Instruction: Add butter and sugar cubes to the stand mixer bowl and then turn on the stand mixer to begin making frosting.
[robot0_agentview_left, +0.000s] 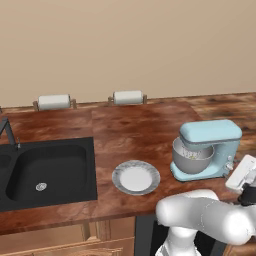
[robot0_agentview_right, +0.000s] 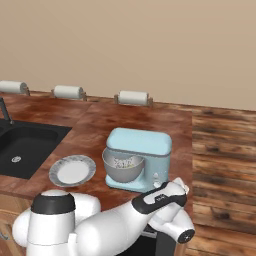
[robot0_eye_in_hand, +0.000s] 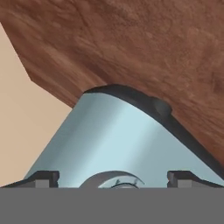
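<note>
The claw (robot0_eye_in_hand: 113, 177) stands wide and holds nothing, its 2 fingertips (robot0_eye_in_hand: 41, 177) spread right before the light blue stand mixer (robot0_eye_in_hand: 118, 140). The mixer stands on the wooden table (robot0_agentview_left: 130, 130), its grey stand mixer bowl (robot0_agentview_right: 123, 167) holding white sugar cubes (robot0_agentview_right: 121, 162), beside an empty plate (robot0_agentview_left: 136, 177). Beyond, 3 paper towel rolls (robot0_agentview_left: 128, 97) line the wall.

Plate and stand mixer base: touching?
Apart. The left base view shows bare counter between the plate and the stand mixer.

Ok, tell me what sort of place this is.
A rendered home kitchen, most likely: a wooden counter with a black sink set in it, a light blue stand mixer and paper towel rolls along the wall.
</note>
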